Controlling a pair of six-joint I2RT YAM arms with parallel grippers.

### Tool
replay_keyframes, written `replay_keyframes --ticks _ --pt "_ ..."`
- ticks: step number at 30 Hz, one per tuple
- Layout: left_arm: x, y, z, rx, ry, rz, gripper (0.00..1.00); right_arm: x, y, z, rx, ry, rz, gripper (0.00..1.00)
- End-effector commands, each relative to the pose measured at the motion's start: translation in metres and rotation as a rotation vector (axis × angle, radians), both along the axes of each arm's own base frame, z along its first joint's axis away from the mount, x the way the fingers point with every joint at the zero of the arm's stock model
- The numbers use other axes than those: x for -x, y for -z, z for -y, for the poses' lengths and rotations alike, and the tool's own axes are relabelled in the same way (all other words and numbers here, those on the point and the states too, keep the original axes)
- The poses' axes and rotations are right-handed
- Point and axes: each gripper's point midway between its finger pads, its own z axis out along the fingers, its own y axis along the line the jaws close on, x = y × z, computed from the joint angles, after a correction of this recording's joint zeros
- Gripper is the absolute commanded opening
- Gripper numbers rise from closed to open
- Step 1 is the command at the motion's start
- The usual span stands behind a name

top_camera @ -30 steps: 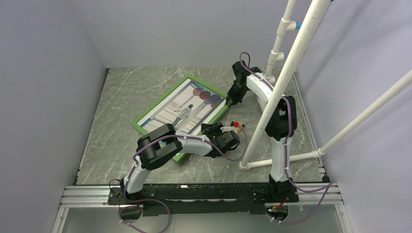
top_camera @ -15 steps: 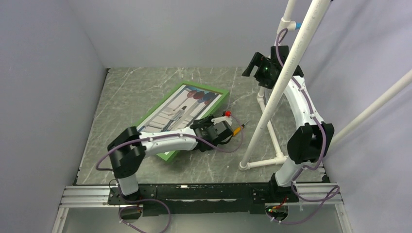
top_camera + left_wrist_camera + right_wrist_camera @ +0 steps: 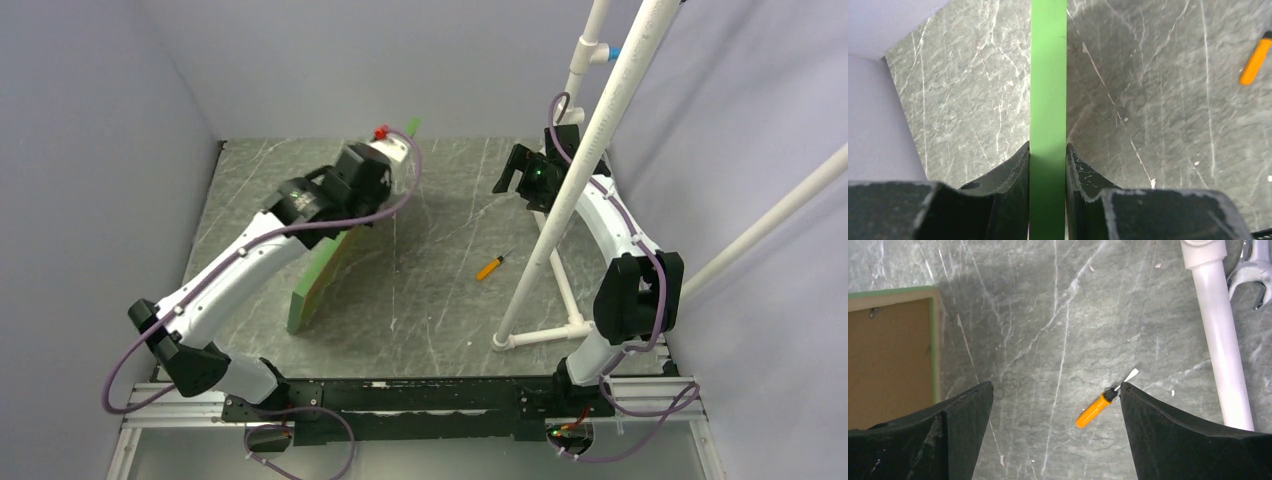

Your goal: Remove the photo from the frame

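the frame (image 3: 303,303) stands up on edge, steeply tilted, its high corner toward the far wall and its low end down at the grey marbled table (image 3: 440,310); whether that low end touches the surface cannot be told; in the right wrist view the frame's back faces the camera, a thin green rim enclosing the brown backing board (image 3: 888,365), which sits flat inside it, with a small metal clip near the board's upper corner; the photo shows in none of the views, so whether it is in the frame behind the board cannot be told; no writing can be read anywhere.

the left gripper (image 3: 1048,160) is clenched on the frame's green edge, one black finger pressed flat to each side of the strip, which runs straight up between them; the arm is raised high, holding the frame by its upper end.

the right gripper (image 3: 1056,385) hangs released, its jaws spread wide and touching nothing, well above the table; below it lies an orange-handled screwdriver (image 3: 1095,411), apart from the frame, and a white pvc pipe (image 3: 1220,330) runs along the right side.
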Motion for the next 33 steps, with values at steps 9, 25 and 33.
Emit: replay_keyframes --ticks 9,25,33 --pt "-0.036 -0.054 -0.044 0.401 -0.049 -0.044 0.0 -0.006 -0.016 -0.007 -0.013 -0.069 0.108 0.97" --pt "-0.075 0.019 -0.153 0.792 -0.323 -0.127 0.0 0.041 0.031 -0.053 -0.079 -0.221 0.017 0.99" --pt "-0.056 0.079 -0.186 0.899 -0.447 -0.185 0.0 0.062 0.046 -0.051 -0.02 -0.209 -0.054 0.98"
